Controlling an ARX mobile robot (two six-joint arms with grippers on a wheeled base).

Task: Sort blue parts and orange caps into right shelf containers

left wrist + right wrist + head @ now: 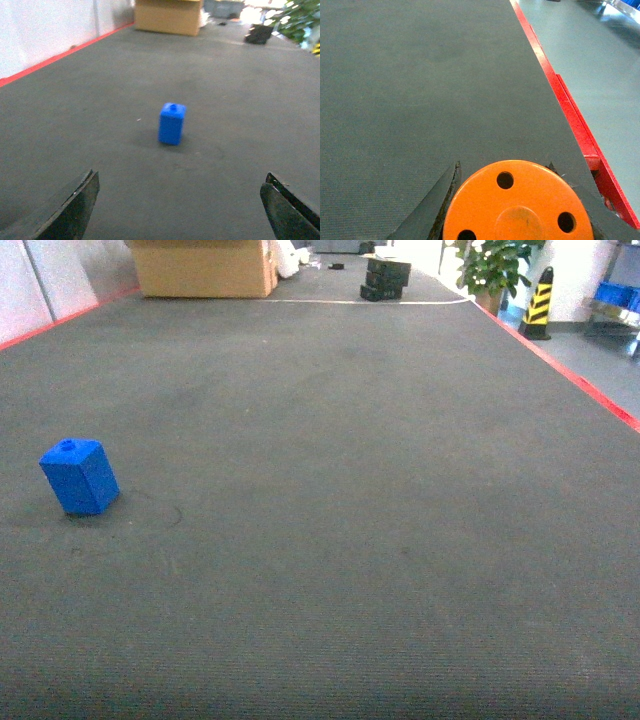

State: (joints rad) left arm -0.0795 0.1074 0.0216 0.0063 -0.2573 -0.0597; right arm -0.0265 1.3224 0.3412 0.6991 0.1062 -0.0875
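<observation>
One blue part [79, 476] stands upright on the dark grey belt at the left of the head view. My left gripper [180, 202] is open, and the same blue part [172, 123] stands well ahead of it, centred between the fingers [75, 210]. My right gripper [505, 170] is shut on an orange cap [517, 202], whose flat top with small holes fills the bottom of the right wrist view. Neither gripper shows in the head view. A blue container [620, 292] on the metal shelf [608, 312] is just visible at the far right edge.
The belt's red edge [575, 380] runs along the right and passes close beside my right gripper as the red edge [570, 115]. At the far end are a cardboard box [205, 267], black parts [385, 278], a plant [495, 265] and a yellow-black cone [540, 302].
</observation>
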